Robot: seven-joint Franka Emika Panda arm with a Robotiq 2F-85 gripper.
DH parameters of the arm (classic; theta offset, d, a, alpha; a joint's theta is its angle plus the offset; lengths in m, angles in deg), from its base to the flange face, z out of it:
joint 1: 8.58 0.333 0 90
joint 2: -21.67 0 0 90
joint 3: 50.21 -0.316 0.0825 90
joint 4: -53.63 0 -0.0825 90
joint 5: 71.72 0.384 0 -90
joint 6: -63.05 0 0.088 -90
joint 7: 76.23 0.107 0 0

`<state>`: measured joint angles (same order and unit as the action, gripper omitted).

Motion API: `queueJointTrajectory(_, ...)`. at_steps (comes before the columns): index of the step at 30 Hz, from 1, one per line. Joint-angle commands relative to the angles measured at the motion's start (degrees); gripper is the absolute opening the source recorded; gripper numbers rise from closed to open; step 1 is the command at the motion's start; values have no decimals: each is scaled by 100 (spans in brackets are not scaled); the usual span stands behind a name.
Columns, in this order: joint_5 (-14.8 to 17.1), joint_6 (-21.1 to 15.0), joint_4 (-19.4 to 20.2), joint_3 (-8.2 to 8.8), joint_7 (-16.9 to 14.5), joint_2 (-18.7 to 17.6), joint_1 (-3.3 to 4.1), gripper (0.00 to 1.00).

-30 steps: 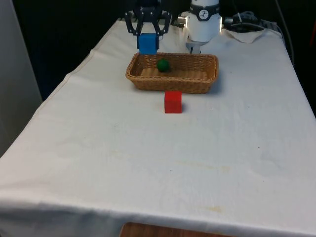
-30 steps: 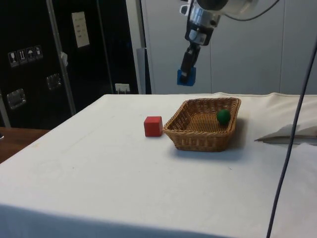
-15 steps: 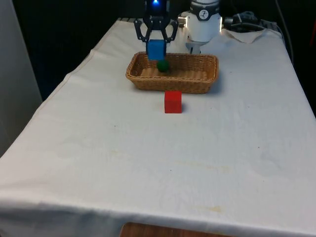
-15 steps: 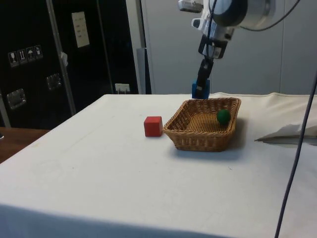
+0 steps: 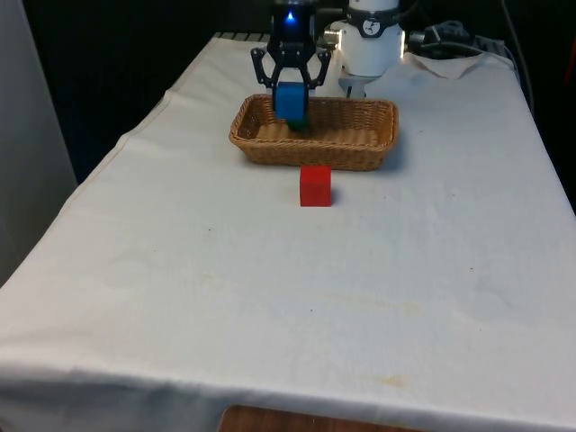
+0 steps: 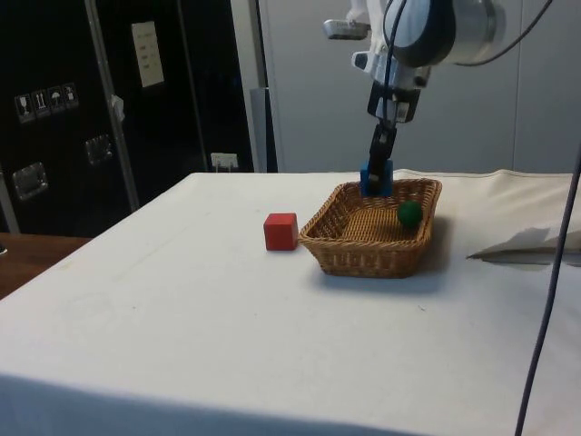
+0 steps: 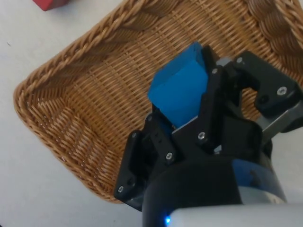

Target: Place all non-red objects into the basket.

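The black two-finger gripper [image 5: 290, 97] hangs over the wicker basket [image 5: 378, 144], its fingers clamped on a blue block [image 5: 290, 102]. In the front view the block sits at rim level over the part of the basket toward the front view's left; in the side view [image 6: 376, 177] it is just above the basket's far rim [image 6: 363, 186]. From the wrist the block [image 7: 180, 90] appears as a short, nearly cubic piece with no clear long axis, tilted so that one corner leans out past the fingertips above the woven basket floor [image 7: 118, 94]; whether it touches the weave cannot be told. A green ball [image 6: 409, 213] lies inside the basket, near the wall on the robot's side in the side view; in the front view only a green sliver shows beneath the block. A red cube [image 5: 315, 185] stands on the white tablecloth [image 5: 270, 297] just outside the basket's near wall, apart from it and square to the table edge; the side view shows it [image 6: 280, 231] beside the basket's corner, and a red corner shows in the wrist view [image 7: 49, 4].
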<state>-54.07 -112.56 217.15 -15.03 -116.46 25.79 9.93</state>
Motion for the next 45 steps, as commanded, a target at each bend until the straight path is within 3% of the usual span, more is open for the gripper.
queueJointTrajectory(1,0,0,-6,-17,17,-23,0,2)
queueJointTrajectory(2,126,-109,52,-52,29,-29,97,2)
queueJointTrajectory(9,138,-86,-63,-223,178,-304,86,2)
queueJointTrajectory(10,0,0,-109,-178,189,-321,11,2)
queueJointTrajectory(11,138,-80,-86,-246,195,-338,86,2)
queueJointTrajectory(18,149,-46,-258,-435,338,-653,34,2)
queueJointTrajectory(19,6,0,-315,-344,378,-739,17,2)
queueJointTrajectory(20,143,-34,-275,-447,350,-676,23,2)
queueJointTrajectory(23,143,-6,-327,-481,384,-762,6,4)
queueJointTrajectory(25,138,6,-344,-493,395,-791,-6,18)
queueJointTrajectory(28,132,17,-355,-498,407,-814,-11,46)
queueJointTrajectory(29,17,0,-395,-401,458,-980,17,56)
queueJointTrajectory(30,132,23,-367,-504,413,-825,-11,66)
queueJointTrajectory(33,132,29,-372,-510,418,-842,-17,97)
queueJointTrajectory(37,132,29,-378,-510,418,-848,-17,100)
queueJointTrajectory(38,17,6,-407,-413,476,-1020,17,100)
queueJointTrajectory(39,132,34,-378,-510,418,-848,-17,100)
queueJointTrajectory(45,40,69,-407,-435,481,-831,17,100)
